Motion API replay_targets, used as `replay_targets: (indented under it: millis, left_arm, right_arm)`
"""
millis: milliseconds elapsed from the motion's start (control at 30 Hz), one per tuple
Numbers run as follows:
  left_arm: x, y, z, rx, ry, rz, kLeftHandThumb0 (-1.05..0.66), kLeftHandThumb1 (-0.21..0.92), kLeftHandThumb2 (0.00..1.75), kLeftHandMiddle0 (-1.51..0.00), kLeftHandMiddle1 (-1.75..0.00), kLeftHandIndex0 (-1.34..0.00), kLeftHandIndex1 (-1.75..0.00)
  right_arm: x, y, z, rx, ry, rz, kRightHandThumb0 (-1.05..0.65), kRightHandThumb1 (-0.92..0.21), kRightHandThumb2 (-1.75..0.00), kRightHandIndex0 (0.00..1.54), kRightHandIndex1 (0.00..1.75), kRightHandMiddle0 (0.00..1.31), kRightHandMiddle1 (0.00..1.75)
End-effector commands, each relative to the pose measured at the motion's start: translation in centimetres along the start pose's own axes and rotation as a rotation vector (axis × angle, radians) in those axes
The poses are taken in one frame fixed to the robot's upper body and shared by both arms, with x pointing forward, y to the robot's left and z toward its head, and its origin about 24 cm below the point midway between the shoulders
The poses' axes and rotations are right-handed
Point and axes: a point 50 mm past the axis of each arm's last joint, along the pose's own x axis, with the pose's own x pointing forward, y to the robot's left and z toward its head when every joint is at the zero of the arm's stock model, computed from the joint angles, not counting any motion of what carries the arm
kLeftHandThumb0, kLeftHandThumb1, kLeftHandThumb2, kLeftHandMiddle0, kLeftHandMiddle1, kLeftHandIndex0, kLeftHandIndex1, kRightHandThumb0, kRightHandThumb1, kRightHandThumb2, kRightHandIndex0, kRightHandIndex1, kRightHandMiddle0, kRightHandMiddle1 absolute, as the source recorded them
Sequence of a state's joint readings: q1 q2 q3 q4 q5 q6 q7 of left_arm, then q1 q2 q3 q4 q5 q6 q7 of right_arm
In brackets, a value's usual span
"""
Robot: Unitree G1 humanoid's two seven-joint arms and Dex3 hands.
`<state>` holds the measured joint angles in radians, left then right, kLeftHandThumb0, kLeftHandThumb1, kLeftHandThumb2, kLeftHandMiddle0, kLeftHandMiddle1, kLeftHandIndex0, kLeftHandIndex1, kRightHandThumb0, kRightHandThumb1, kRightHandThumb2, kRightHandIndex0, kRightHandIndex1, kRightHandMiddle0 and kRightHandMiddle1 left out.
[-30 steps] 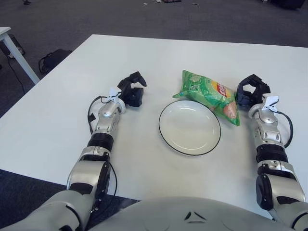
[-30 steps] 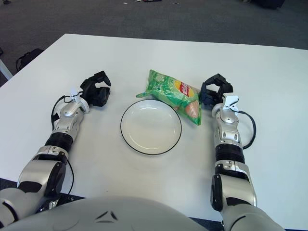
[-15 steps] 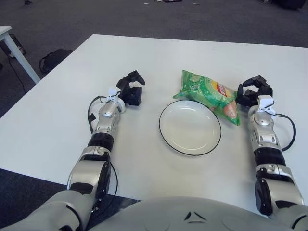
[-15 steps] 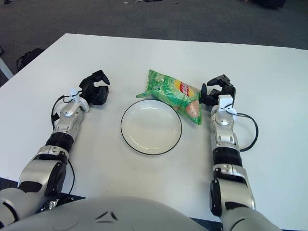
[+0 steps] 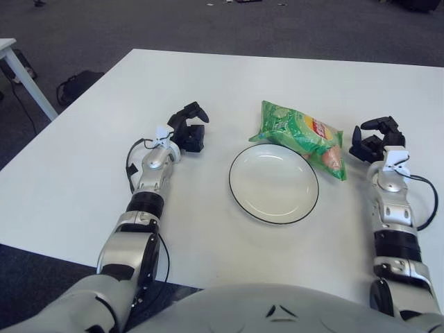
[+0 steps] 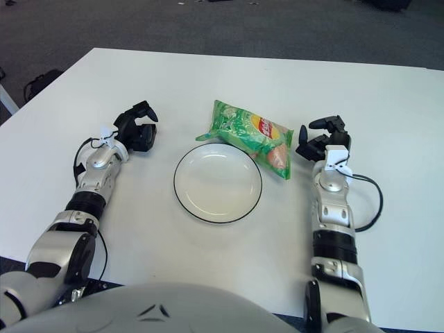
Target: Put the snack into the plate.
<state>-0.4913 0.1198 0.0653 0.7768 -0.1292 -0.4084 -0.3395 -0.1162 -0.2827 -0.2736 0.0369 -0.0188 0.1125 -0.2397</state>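
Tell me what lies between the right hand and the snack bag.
Nothing: in both eye views only a narrow strip of bare table separates the right hand from the snack bag.

A white table [image 5: 229,76] is seen over dark grey carpet [image 5: 139,24]. At far left, the corner and leg of a second white table [image 5: 21,73] are visible. A dark bag [image 5: 75,84] is seen on the carpet beside it.
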Motion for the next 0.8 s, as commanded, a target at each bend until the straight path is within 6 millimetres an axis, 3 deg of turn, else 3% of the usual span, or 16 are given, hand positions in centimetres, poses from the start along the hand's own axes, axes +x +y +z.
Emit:
replay_targets:
  millis: [0, 200, 433, 500, 567, 767]
  left_arm:
    - [-3.0, -0.9, -4.2, -0.052, 0.152, 0.015, -0.47, 0.34, 1.28, -1.24, -1.75, -0.59, -1.75]
    - [-3.0, -0.8, -4.2, -0.047, 0.158, 0.011, -0.47, 0.33, 1.3, -1.23, -1.75, -0.6, -1.75]
    - [-2.9, -0.8, -4.2, -0.039, 0.163, 0.012, -0.48, 0.31, 1.32, -1.24, -1.75, -0.62, -1.75]
    - [-2.8, -0.8, -4.2, -0.039, 0.163, 0.014, -0.48, 0.3, 1.34, -1.24, -1.75, -0.62, -1.75]
    - [-2.7, -0.9, -4.2, -0.039, 0.163, 0.016, -0.48, 0.29, 1.34, -1.24, -1.75, -0.63, -1.75]
    - [-2.6, -1.0, -4.2, -0.043, 0.166, 0.017, -0.48, 0.3, 1.33, -1.23, -1.75, -0.62, -1.75]
  right_arm:
    - [-0.9, -0.4, 1.6, -0.011, -0.055, 0.01, -0.01, -0.72, -0.81, 0.38, 1.66, 0.11, 1.75]
    - [-1.8, -0.7, 3.2, -0.028, -0.124, 0.049, -0.01, -0.87, -0.58, 0.29, 1.61, 0.09, 1.75]
    - [-2.0, -1.1, 4.2, -0.097, -0.193, 0.114, -0.01, -0.92, -0.51, 0.24, 1.59, 0.11, 1.75]
    - [-2.1, -1.3, 4.7, -0.174, -0.242, 0.169, -0.39, -0.83, -0.63, 0.1, 1.29, 0.04, 1.41]
    - [-2.4, -1.7, 5.4, -0.254, -0.276, 0.21, -0.56, -0.84, -0.61, 0.05, 1.09, 0.02, 1.23]
    - [-2.0, -2.2, 5.7, -0.529, -0.294, 0.324, -0.83, -0.9, -0.5, 0.0, 0.62, 0.0, 0.88]
